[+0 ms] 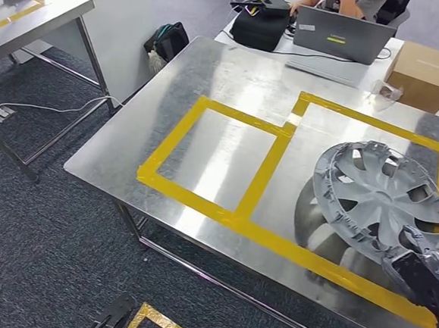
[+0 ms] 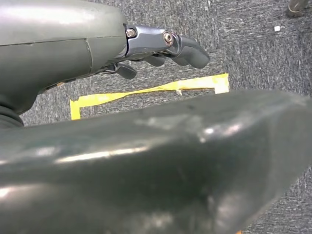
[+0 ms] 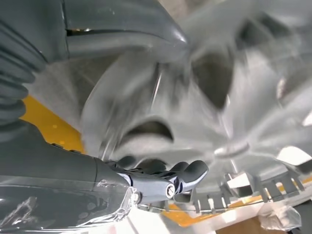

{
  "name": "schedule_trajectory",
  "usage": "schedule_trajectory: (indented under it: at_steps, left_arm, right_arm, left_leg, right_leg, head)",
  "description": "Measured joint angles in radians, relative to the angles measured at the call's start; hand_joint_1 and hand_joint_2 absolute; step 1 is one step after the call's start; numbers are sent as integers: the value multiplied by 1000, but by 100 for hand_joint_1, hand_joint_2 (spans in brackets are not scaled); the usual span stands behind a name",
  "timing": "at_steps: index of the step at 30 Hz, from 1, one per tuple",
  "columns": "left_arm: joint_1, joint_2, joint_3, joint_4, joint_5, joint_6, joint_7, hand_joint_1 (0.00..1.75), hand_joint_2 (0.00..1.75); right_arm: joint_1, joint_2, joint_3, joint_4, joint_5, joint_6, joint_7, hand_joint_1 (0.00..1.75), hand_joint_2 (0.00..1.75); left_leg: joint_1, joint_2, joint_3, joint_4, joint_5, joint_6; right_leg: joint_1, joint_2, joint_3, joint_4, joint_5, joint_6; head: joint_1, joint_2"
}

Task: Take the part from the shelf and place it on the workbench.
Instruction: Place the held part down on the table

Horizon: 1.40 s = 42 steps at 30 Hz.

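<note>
At the lower right of the head view the right hand (image 1: 421, 275) grips the near rim of the part (image 1: 378, 195), a grey wheel cover. In the right wrist view its thumb lies over the face of the cover (image 3: 206, 97) while dark fingers (image 3: 184, 173) curl under the toothed rim, so the hand is clamped on it. The cover is tilted, its far edge down by the metal, its near edge raised, inside the right-hand yellow tape box (image 1: 381, 123) on the workbench (image 1: 169, 114).

I judge this to be the placing step, nearly done. The next move calls for lowering the near edge until the cover lies flat, then letting the fingers slip out from under the rim without dragging it over the tape.

The left hand (image 2: 165, 48) hangs over carpet, fingers loosely curled around nothing.

As for containers, a cardboard box (image 1: 424, 74) sits shut at the upper right; I cannot tell its contents. A laptop (image 1: 345, 37) stands beside it.
</note>
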<state>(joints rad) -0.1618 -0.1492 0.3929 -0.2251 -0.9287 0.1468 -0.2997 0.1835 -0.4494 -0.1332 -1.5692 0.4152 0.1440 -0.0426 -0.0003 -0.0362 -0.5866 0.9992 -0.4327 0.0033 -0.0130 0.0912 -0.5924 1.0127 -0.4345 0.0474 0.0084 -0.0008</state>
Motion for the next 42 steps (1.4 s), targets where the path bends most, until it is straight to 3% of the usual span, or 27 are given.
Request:
schedule_trajectory:
  at_steps: [6, 13, 21, 25, 29, 30, 32, 34, 35, 36, 39, 41, 42]
  left_arm:
    - [1, -1, 1, 0, 2, 6, 0, 0, 0]
    - [1, -2, 1, 0, 0, 6, 5, 0, 0]
    - [1, -2, 1, 0, 0, 6, 5, 0, 0]
    - [2, -2, 4, 0, 9, 8, 4, 0, 0]
    - [7, -3, 13, 0, 31, 13, -7, 0, 0]
    - [8, -3, 17, 0, 37, 17, -10, 0, 0]
    - [13, -3, 27, 0, 51, 26, -16, 0, 0]
    - [22, -2, 39, 0, 62, 33, -22, 0, 0]
    - [27, -2, 45, 0, 66, 36, -26, 0, 0]
    - [31, -2, 50, 0, 70, 39, -30, 0, 0]
    - [36, 1, 64, 0, 83, 53, -46, 0, 0]
    - [41, 6, 78, -1, 97, 67, -57, 0, 0]
    - [44, 9, 85, -1, 102, 73, -61, 0, 0]
  right_arm:
    - [15, 15, 18, -51, 287, -193, 4, 0, 0]
    - [28, 17, 56, -111, 560, -263, 70, 0, 0]
    - [48, 20, 95, -140, 602, -330, 37, 0, 0]
    - [73, 37, 110, -169, 624, -399, 16, 0, 175]
    - [142, 105, 140, -234, 650, -548, -16, 0, 175]
    - [161, 127, 152, -251, 648, -588, -23, 0, 175]
    - [194, 172, 181, -278, 629, -658, -37, 0, 175]
    - [224, 212, 214, -296, 606, -702, -46, 0, 87]
    - [239, 229, 229, -303, 598, -717, -50, 0, 44]
    - [253, 244, 242, -308, 591, -730, -55, 0, 0]
    - [284, 282, 275, -325, 561, -783, -80, 0, 0]
    - [308, 312, 297, -336, 527, -811, -104, 0, 0]
    - [320, 326, 304, -339, 510, -814, -118, 0, 0]
  left_leg:
    - [0, 0, -1, 0, 0, 0]
    - [0, 0, -2, 0, 0, 0]
    - [0, 0, -2, 0, 0, 0]
    - [0, 0, -2, 0, 0, 0]
    - [-1, 2, 7, -18, 14, 20]
    - [2, 6, 13, -34, 25, 24]
    - [6, 16, 20, -56, 38, 26]
    - [6, 28, 16, -58, 41, 25]
    - [8, 33, 13, -58, 42, 22]
    - [10, 37, 10, -57, 44, 17]
    - [22, 41, -10, -35, 46, -11]
    - [24, 40, -20, -15, 43, -30]
    - [23, 40, -21, -12, 45, -37]
  right_leg:
    - [0, 0, -1, 0, 0, 0]
    - [0, 0, -2, 0, 0, 0]
    - [0, 0, -2, 0, 0, 0]
    - [0, -1, -2, 0, -1, 0]
    - [-4, -4, 1, -16, 7, 16]
    - [-2, -18, -5, -5, -5, 19]
    - [-1, -58, -41, 77, -65, 19]
    - [-5, -78, -90, 205, -130, 26]
    - [-9, -81, -100, 240, -142, 30]
    - [-14, -84, -91, 238, -137, 36]
    - [-29, -89, 17, 66, -76, 59]
    - [-31, -87, 50, 8, -63, 47]
    - [-27, -83, 47, 16, -63, 33]
  head:
    - [0, 0]
    - [0, 0]
    - [0, 0]
    - [0, 0]
    - [0, 0]
    - [1, 0]
    - [4, 0]
    - [6, 0]
    - [5, 0]
    - [5, 0]
    - [6, 0]
    - [4, 0]
    - [1, 0]
